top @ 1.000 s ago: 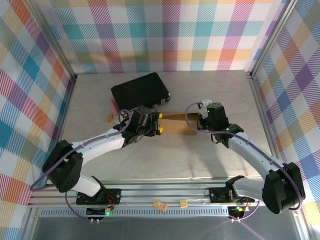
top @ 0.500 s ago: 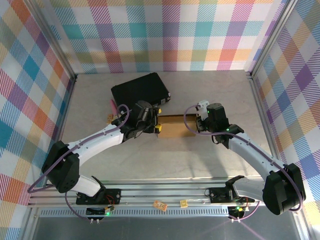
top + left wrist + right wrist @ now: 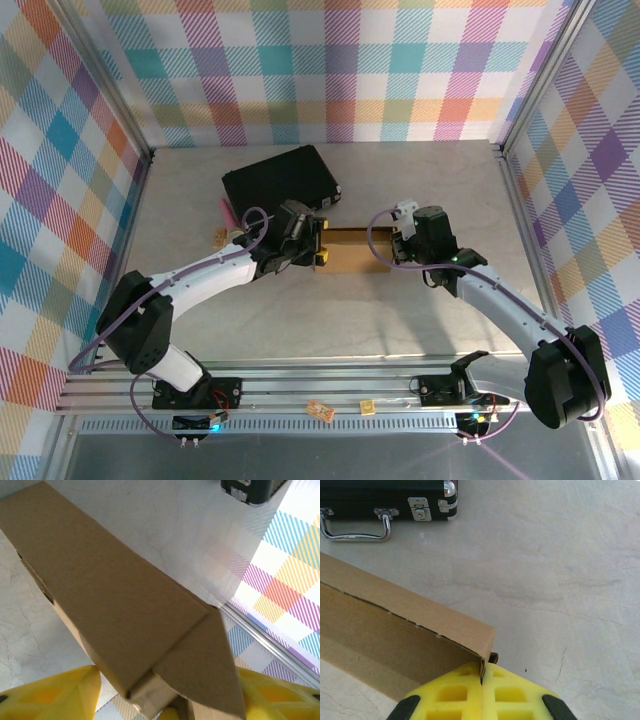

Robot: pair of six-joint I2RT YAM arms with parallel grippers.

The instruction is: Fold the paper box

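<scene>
We see the paper box point(image 3: 354, 252), partly folded, held above the bench point(image 3: 430, 190) just nearward of the black case point(image 3: 280, 180). Our left pincer point(image 3: 320, 246) grasps the box end closest to the case; our right pincer point(image 3: 397, 251) is clenched on a wall corner at the end farthest from it.

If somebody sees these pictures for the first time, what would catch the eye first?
The brown paper box is held above mid-table between two yellow-fingered hands: the right hand pinches its corner, and the left hand straddles its other end. Farther back, to the left, sits a black case, within bright checked walls.
</scene>
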